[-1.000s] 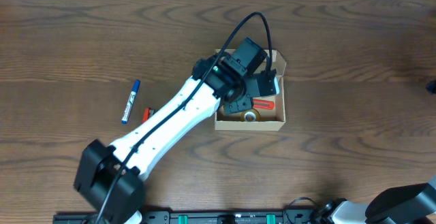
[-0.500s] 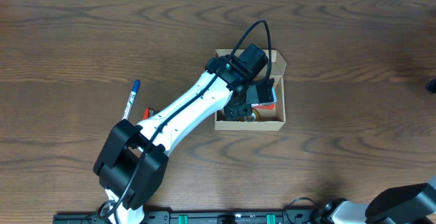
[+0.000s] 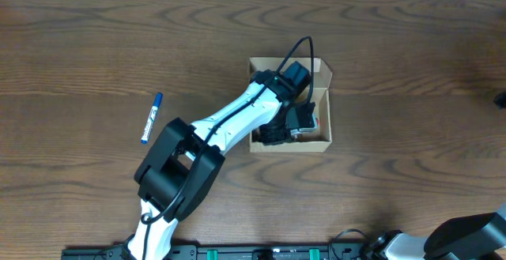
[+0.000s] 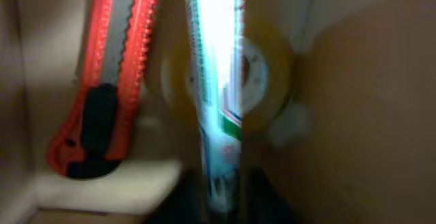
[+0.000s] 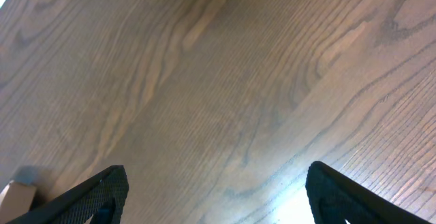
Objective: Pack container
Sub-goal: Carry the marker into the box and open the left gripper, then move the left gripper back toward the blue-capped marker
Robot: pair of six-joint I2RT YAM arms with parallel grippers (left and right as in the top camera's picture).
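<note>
At 9 o'clock from the container, a blue-and-white marker pen [image 3: 151, 118] lies loose on the dark wooden surface [image 3: 395, 39], seemingly one more thing to pack. The container, a small tan cardboard box [image 3: 312, 144] with its lid open, sits just toward 1 o'clock of the surface's middle, and the left pincer [image 3: 291, 126] is down inside it. In the left wrist view the pincer appears to be letting go of a slender white-and-green stick-shaped item [image 4: 214, 81]. A red plastic utility knife [image 4: 112, 60] lies at 9 o'clock of the item, and a roll of clear tape [image 4: 269, 81] sits under it and toward 3 o'clock. The step looks like laying this item down. Done well, it goes in parallel to the knife and is released only once it rests on something. The pincer then lifts straight up, so it neither snags the cardboard nor drags the box. The right pincer [image 5: 216, 200], spread wide and empty, hangs over bare wood and has no part here. From overhead the arm covers most of the box's inside, leaving only a sliver of orange-red. The left wrist view is blurred and glare washes out the item, so what it is cannot be settled. A tan patch [image 5: 15, 195] at 7 o'clock in the right wrist view is cut off and unidentifiable.
</note>
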